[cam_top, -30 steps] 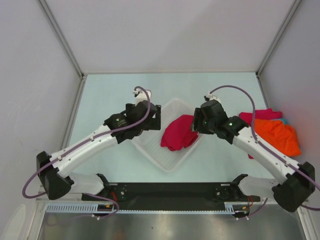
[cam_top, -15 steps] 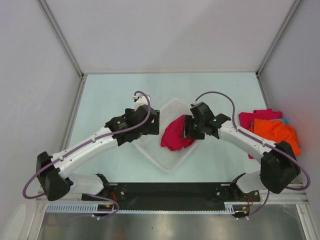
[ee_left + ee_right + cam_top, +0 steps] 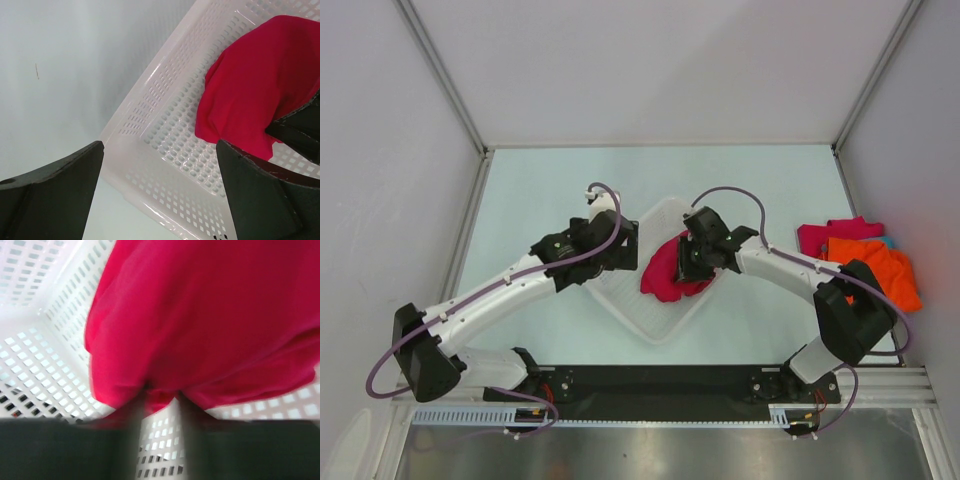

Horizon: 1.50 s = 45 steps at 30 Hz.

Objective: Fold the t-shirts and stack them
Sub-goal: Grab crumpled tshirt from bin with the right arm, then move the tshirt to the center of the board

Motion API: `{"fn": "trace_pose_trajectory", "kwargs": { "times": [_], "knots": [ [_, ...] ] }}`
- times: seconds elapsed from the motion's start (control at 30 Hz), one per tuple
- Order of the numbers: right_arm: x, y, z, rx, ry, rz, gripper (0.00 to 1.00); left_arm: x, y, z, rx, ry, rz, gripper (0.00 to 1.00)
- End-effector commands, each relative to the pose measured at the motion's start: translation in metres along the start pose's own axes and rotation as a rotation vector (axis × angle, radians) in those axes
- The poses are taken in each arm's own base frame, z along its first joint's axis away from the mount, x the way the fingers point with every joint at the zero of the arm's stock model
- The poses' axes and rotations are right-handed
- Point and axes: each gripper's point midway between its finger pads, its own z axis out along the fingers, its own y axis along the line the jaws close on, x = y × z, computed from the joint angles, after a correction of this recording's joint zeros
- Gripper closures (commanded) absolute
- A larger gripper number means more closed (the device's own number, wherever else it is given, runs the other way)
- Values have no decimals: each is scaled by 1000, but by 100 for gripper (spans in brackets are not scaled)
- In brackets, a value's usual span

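Spanning the middle of the pale table [image 3: 540,190], a white lattice basket [image 3: 638,305] holds the crimson t-shirt [image 3: 665,278], bunched against its right side and lying inside that rim. An orange t-shirt [image 3: 880,272], a pink t-shirt [image 3: 835,232] and a teal t-shirt [image 3: 887,241] lie heaped at the table's right edge. The left gripper [image 3: 157,150] hangs over the basket's left rim, fingers spread wide and holding nothing. The right gripper [image 3: 688,262] is down on the crimson cloth, and blur hides whether its fingers [image 3: 134,412] pinch it.
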Motion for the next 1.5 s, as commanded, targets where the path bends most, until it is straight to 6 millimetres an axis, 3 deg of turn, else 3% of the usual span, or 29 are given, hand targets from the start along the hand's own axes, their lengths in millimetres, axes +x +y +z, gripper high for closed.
{"fn": "trace_pose_trajectory", "kwargs": {
  "times": [0.0,0.13,0.2,0.33,0.47,0.6,0.83,1.07,1.2,1.47],
  "knots": [
    [-15,31,0,-96,-43,-61,100,-6,4,-4,11,-23,-10,0],
    [-27,42,-7,-90,-127,-102,100,-5,8,-4,6,-22,-11,0],
    [-36,36,-12,-31,-169,-120,100,-2,11,-3,1,-17,-11,0],
    [-73,29,-40,82,-322,-165,100,2,15,-3,1,-12,-16,0],
    [-121,17,-92,236,-537,-172,100,6,17,-2,7,-6,-23,0],
    [-162,14,-158,339,-742,-146,100,8,17,0,17,-5,-29,0],
    [-197,-2,-277,504,-1062,-97,100,14,17,2,29,7,-28,0],
    [-215,-17,-372,648,-1274,-43,100,17,11,6,55,10,-33,0],
    [-229,-15,-405,652,-1334,-14,100,20,8,9,67,19,-30,0],
    [-245,-13,-425,686,-1375,-9,100,18,5,9,81,12,-29,1]
  ]
}}
